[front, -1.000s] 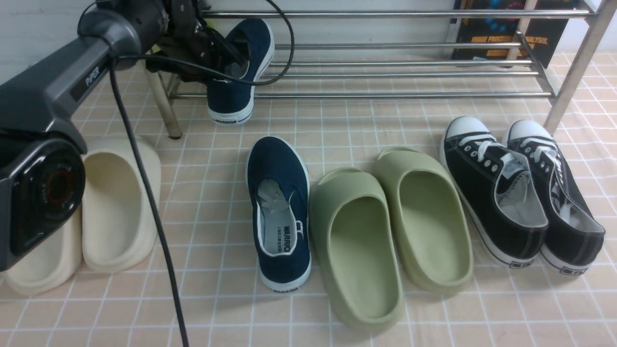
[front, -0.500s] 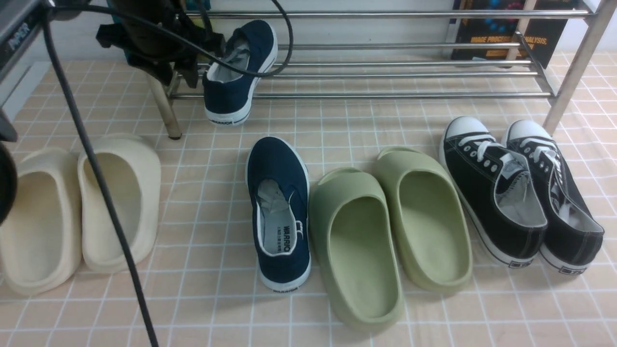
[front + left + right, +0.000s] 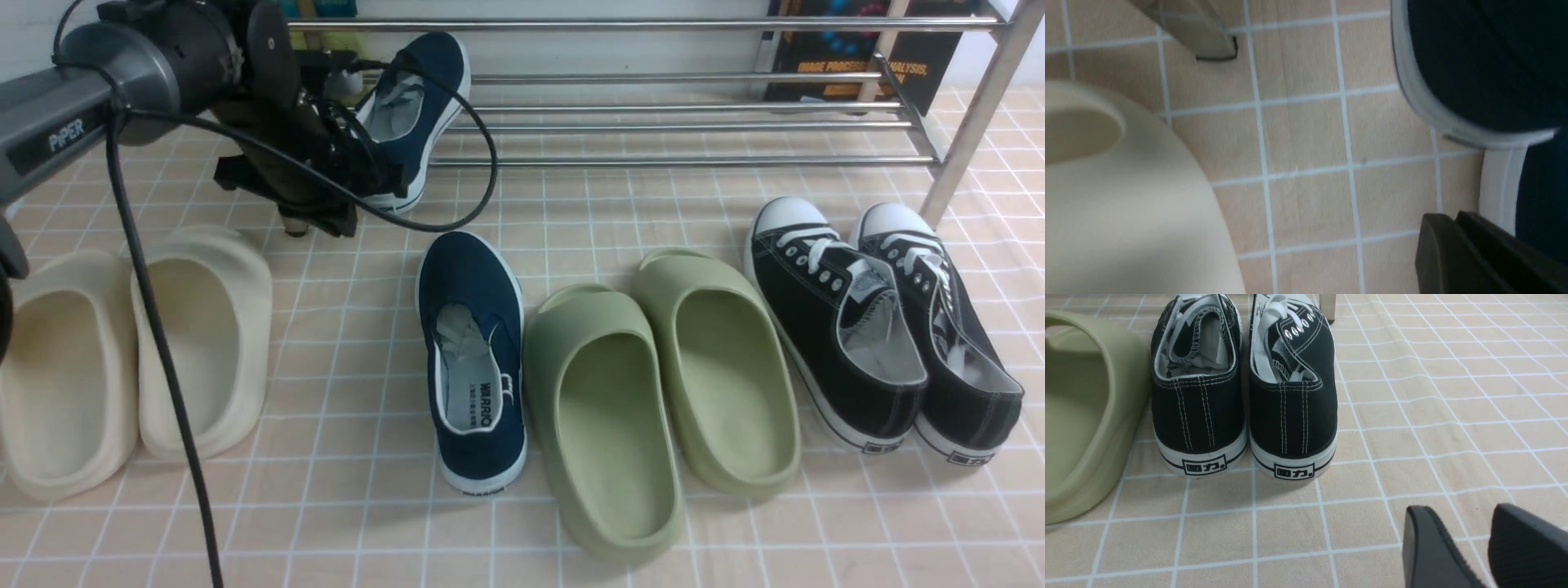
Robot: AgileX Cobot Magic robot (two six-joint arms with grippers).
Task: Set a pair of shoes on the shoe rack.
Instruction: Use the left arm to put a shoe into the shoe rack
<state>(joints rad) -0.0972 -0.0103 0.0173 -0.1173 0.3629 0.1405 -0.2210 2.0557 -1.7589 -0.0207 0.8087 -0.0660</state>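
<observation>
One navy slip-on shoe [image 3: 418, 86] leans tilted at the left end of the silver shoe rack [image 3: 669, 126], toe up by the upper bars, heel low. My left gripper [image 3: 367, 184] is nearly shut and empty beside its heel end. In the left wrist view a dark finger [image 3: 1453, 253] lies by the other navy shoe's white sole [image 3: 1498, 192]. The other navy shoe [image 3: 473, 327] lies flat on the floor in front, insole reading "WARRIOR"; its toe shows in the left wrist view [image 3: 1474, 61]. My right gripper [image 3: 1459, 514] is open and empty above the floor in front of the black sneakers; it is out of the front view.
Cream slides [image 3: 196, 343] lie at front left, one [image 3: 1126, 204] close under the left wrist. Green slides [image 3: 661, 384] lie in the middle and black lace-up sneakers [image 3: 882, 327] at right, also in the right wrist view [image 3: 1241, 388]. The rack's left leg [image 3: 1208, 36] stands by the gripper.
My left arm has moved across and a little down in front of the rack's left end. The leaning navy shoe has turned its opening more toward me, toe staying by the upper bars.
</observation>
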